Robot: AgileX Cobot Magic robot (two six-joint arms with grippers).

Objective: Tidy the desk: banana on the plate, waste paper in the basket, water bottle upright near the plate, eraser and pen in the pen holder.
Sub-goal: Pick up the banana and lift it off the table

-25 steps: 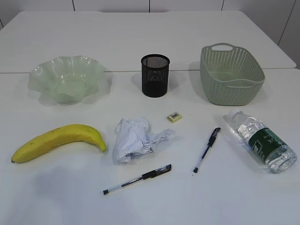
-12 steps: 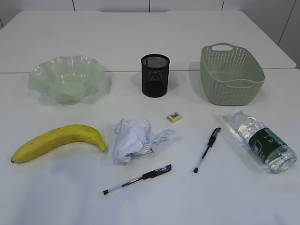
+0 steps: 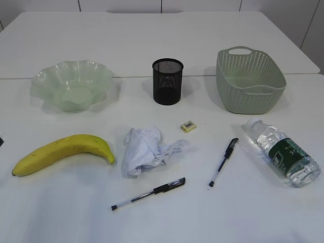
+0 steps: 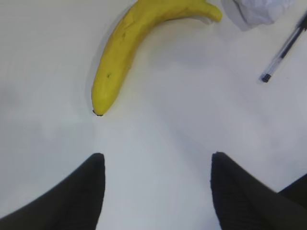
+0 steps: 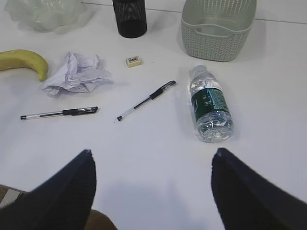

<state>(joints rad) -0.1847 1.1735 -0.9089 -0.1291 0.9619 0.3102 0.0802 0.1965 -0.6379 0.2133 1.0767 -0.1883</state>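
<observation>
- Banana (image 4: 125,53) – soft, bruisable; likely best gripped gently mid-body, across its width.
- Left claw (image 4: 156,165) spread apart, empty, near its tip.
- Right claw (image 5: 151,160) spread, empty – above the surface (image 5: 153,143).

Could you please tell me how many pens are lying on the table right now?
2. One pen lies near the front edge, just below the crumpled paper. The other pen lies farther right, between the eraser and the water bottle. None appears hidden.

Desk (image 3: 283,223), rear row left to right: plate (image 3: 72,84), pen holder (image 3: 167,81), basket (image 3: 249,79); front row: banana (image 3: 63,152), waste paper (image 3: 146,151), eraser (image 3: 188,126) (behind two pens (image 3: 149,193)), water bottle (image 3: 281,152) lying rightmost.
</observation>
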